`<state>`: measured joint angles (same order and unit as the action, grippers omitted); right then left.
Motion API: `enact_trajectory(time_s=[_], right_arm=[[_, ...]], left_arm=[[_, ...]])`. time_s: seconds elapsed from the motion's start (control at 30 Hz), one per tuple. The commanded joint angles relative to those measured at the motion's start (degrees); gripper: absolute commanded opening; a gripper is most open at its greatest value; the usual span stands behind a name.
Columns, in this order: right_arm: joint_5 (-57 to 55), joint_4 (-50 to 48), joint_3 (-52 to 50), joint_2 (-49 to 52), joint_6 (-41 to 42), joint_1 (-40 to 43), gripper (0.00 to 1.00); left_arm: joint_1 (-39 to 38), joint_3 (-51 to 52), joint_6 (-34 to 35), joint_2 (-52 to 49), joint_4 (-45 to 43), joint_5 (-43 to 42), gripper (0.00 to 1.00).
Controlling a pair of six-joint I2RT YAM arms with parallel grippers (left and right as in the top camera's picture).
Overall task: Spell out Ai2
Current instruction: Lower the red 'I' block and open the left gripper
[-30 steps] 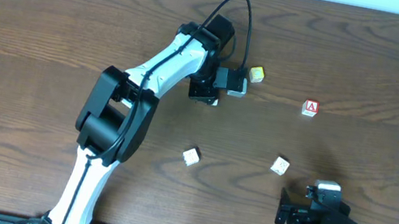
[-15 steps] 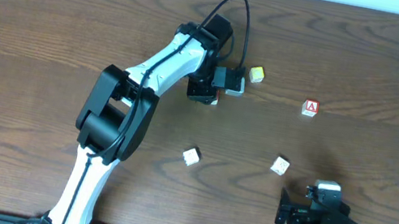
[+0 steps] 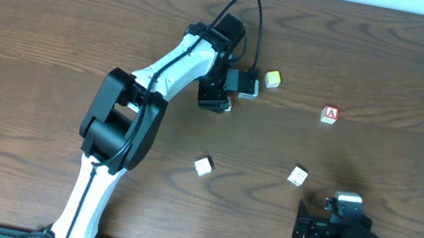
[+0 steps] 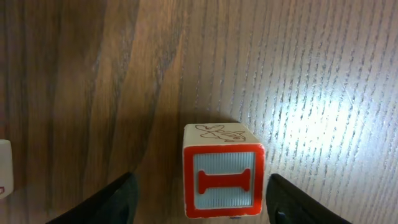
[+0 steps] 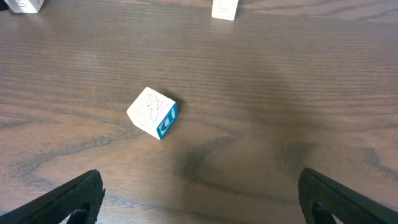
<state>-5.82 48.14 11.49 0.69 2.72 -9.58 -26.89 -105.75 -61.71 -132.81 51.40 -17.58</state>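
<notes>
Well left of the A block (image 3: pixel 330 114), left gripper (image 4: pixel 202 202) straddles the I block (image 4: pixel 222 179), jaws wide, ungripped. Right gripper (image 5: pixel 205 199) wide, empty. Nothing spelled yet, I judge.

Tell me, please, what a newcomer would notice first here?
The white-and-black left arm stretches to the far middle of the brown wooden table. There the left gripper stands open astride a red-framed wooden I block, touching neither side. A red-lettered A block lies alone farther right.

Left tool (image 4: pixel 199 202) shifted slightly left, away from the yellow block (image 3: pixel 272 79)
</notes>
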Motion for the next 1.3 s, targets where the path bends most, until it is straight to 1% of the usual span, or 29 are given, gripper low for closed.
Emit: enact_trajectory(time_s=[0.0, 0.1, 0.47, 0.67, 0.8, 0.93, 1.03, 1.17, 1.27], right_arm=[[0.0, 0.1, -0.7, -0.4, -0.7, 0.4, 0.99], [0.1, 0.1, -0.7, -0.4, -0.7, 0.4, 0.99], [0.0, 0.1, -0.7, -0.4, -0.7, 0.4, 0.99], [0.0, 0.1, -0.7, -0.4, -0.7, 0.4, 0.99], [0.0, 0.1, -0.7, -0.4, -0.7, 0.4, 0.99], [0.0, 0.1, -0.7, -0.4, -0.7, 0.4, 0.99], [0.0, 0.1, -0.7, -0.4, -0.7, 0.4, 0.99], [0.0, 0.1, -0.7, -0.4, -0.7, 0.4, 0.99], [0.0, 0.1, -0.7, -0.4, -0.7, 0.4, 0.99]], left_arm=[[0.3, -0.2, 0.4, -1.1, -0.3, 1.8, 0.69], [0.3, -0.2, 0.4, -1.1, -0.8, 3.2, 0.70], [0.4, -0.2, 0.5, -1.1, -1.3, 3.3, 0.74], [0.4, -0.2, 1.6, -1.1, -2.4, 6.0, 0.74], [0.6, -0.2, 1.8, -1.1, -2.3, 6.0, 0.74], [0.6, -0.2, 3.9, -1.1, -2.3, 5.9, 0.74], [0.6, -0.2, 4.2, -1.0, -1.8, 5.9, 0.73], [0.6, -0.2, 5.9, 0.4, -1.4, 4.0, 0.72], [0.6, -0.2, 6.3, 1.4, -1.3, 4.5, 0.72]])
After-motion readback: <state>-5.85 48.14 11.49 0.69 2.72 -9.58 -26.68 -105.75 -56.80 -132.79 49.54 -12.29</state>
